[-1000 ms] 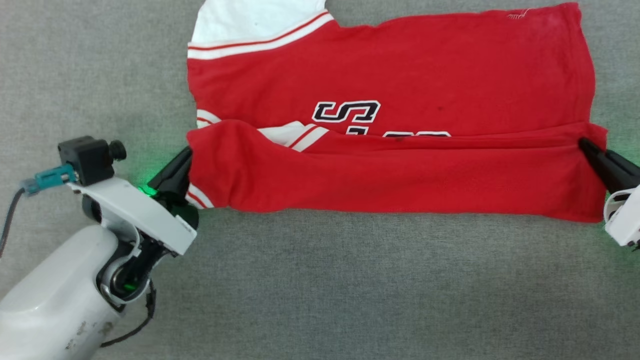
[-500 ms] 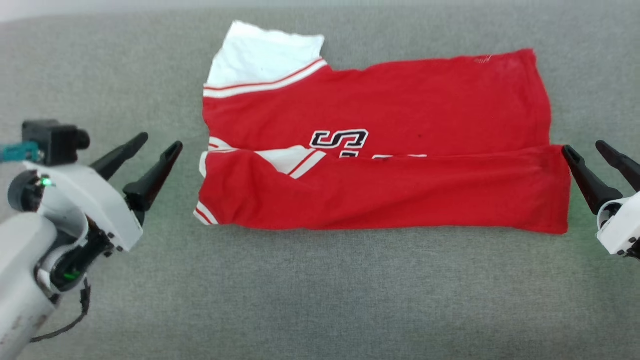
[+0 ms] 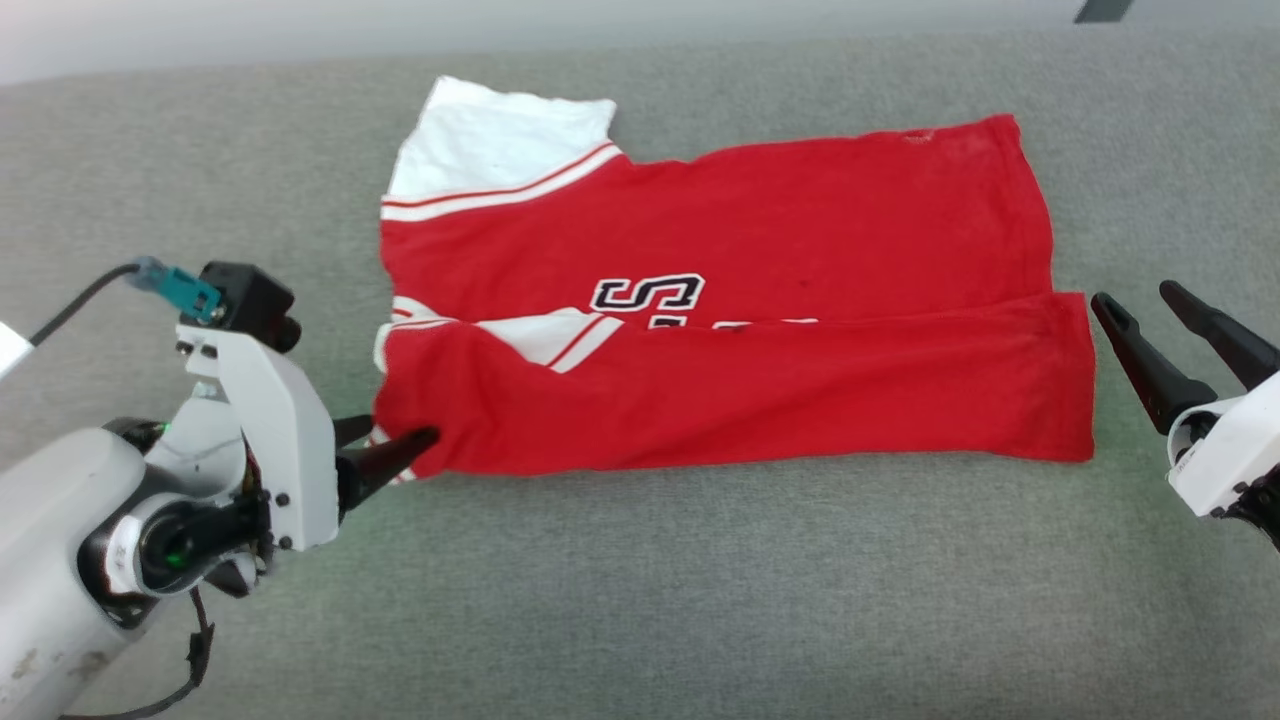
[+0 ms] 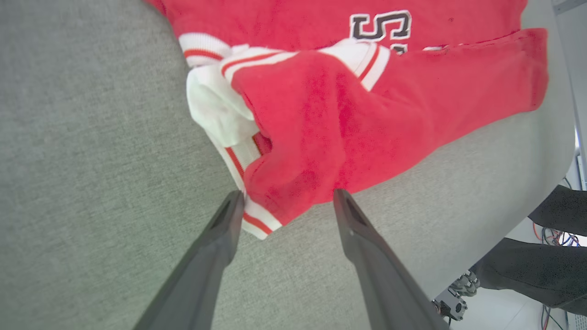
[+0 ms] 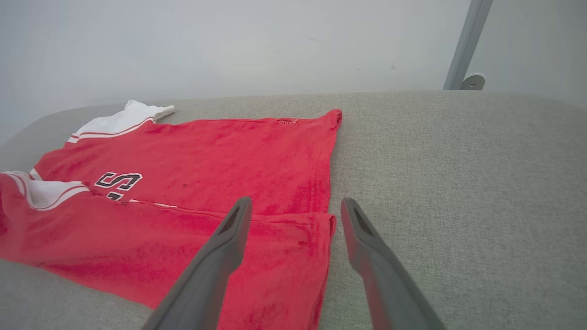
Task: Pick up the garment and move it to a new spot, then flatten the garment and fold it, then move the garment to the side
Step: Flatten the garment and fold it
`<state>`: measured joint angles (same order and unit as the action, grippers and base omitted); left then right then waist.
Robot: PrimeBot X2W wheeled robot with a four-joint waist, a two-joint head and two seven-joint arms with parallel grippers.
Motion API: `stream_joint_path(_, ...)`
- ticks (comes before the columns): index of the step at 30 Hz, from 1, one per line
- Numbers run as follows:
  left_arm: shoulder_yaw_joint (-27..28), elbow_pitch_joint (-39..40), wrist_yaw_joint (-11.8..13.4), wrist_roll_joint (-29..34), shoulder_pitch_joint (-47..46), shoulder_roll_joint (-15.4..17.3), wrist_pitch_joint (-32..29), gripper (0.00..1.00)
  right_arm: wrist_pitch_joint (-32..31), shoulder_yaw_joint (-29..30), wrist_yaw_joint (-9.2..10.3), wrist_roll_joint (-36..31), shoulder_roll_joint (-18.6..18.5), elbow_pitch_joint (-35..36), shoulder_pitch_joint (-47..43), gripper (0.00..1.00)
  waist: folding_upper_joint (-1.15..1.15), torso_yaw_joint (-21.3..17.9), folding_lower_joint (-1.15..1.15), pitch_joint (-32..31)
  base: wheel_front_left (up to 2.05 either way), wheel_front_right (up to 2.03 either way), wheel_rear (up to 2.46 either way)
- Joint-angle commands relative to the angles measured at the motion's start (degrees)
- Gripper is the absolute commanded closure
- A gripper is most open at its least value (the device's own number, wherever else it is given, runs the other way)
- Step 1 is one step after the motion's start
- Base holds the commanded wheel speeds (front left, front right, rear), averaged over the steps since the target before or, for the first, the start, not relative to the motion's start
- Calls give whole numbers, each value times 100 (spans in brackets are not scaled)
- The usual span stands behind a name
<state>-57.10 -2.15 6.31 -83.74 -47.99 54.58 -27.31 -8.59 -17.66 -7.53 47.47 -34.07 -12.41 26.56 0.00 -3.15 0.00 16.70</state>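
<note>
The garment [image 3: 720, 240] lies flat on the grey surface, red with a white sleeve at the far left. Its near strip is folded up over the front, and a black "S" shows above the fold. My left gripper [image 3: 400, 442] is open at the near-left corner. In the left wrist view that corner of the garment [image 4: 321, 114], with its striped trim, lies between the tips of the left gripper [image 4: 286, 198]. My right gripper [image 3: 1135, 297] stands open just off the right edge, touching nothing. In the right wrist view the right gripper [image 5: 296, 201] points over the hem of the garment [image 5: 220, 151].
Grey fabric surface [image 3: 700, 600] stretches around the shirt, with bare room near me and to both sides. A pale wall rises behind it, and a metal pole [image 5: 467, 41] stands at the back right. A person's dark-clad legs [image 4: 550, 270] and cables show past the surface's edge.
Both grippers let go of the folded near strip and opened. The left gripper then rose and turned toward the near-left corner, fingers either side of it. The head camera has shifted.
</note>
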Motion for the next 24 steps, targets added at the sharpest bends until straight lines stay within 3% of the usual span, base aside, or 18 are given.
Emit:
stream_joint_path(1,-35,-121,66,-25,-35,-45,-39,0,-3,-9,9,16,10,26,59,0,0,-144,0,145,0,0,0)
stream_joint_path(4,-70,-573,98,-28,-74,-150,-131,0,3,-13,9,15,7,65,134,0,0,-276,0,279,0,0,0)
stream_joint_path(14,-237,-1712,-330,-431,165,-564,-559,0,-38,-34,9,-3,-54,139,196,0,0,-488,0,511,0,0,0)
stream_joint_path(15,-241,-1743,-361,-451,162,-598,-589,7,-59,-54,9,-11,-74,160,200,0,0,-485,0,525,0,0,0)
stream_joint_path(16,-257,-1759,-421,-443,154,-622,-613,51,-104,-83,9,-19,-95,183,209,0,0,-480,0,538,0,0,0)
stream_joint_path(18,-240,-1756,-526,-511,147,-695,-649,100,-236,-176,9,-40,-168,239,233,0,0,-454,0,558,0,0,0)
stream_joint_path(24,-189,-1688,-681,-474,64,-739,-598,100,-1279,-780,8,-118,-606,456,385,0,0,-349,0,620,0,0,0)
